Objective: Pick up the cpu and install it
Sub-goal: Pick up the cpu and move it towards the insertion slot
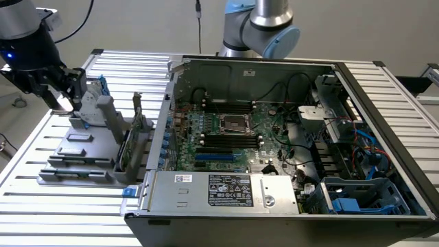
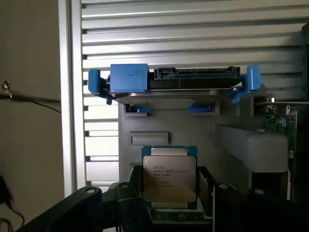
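Note:
The cpu (image 2: 169, 176) is a small square chip with a silvery top and a green rim. It sits between the two black fingers of my gripper (image 2: 169, 195), which press its two side edges. In the exterior view the gripper (image 1: 60, 101) hangs at the far left, just over the back end of the grey parts holder (image 1: 75, 170). The open computer case (image 1: 384, 98) lies to the exterior view's right, and the bare metal socket (image 1: 231, 123) shows in the middle of its green motherboard.
A silver hard drive with blue rails (image 2: 174, 84) stands upright in the holder close behind the cpu. A green circuit card stands in the holder's right side. A second arm's joint (image 1: 271, 25) hangs behind the case. Cables and blue brackets fill the case's right side.

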Controlling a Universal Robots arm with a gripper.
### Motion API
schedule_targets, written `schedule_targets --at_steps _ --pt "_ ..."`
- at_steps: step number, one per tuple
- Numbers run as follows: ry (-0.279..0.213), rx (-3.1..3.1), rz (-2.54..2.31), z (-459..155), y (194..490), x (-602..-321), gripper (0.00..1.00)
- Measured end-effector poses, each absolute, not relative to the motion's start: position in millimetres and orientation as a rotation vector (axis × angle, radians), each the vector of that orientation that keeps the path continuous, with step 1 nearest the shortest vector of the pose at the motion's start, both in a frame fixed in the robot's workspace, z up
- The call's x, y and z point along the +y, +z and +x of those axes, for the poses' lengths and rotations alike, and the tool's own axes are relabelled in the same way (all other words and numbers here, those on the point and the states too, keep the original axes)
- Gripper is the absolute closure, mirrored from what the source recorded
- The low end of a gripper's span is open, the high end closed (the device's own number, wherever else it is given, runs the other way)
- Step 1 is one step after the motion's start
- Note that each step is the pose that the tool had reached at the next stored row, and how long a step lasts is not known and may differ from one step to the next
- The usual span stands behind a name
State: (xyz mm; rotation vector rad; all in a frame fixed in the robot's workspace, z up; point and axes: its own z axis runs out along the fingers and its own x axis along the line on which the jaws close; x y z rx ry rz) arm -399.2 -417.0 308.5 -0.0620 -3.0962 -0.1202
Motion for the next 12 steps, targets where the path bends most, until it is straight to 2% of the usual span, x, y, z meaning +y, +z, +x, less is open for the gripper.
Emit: schedule_targets --at_steps 12 --pt "-0.121 -3.096 -0.062 -350.5 362.8 -416.6 0.45"
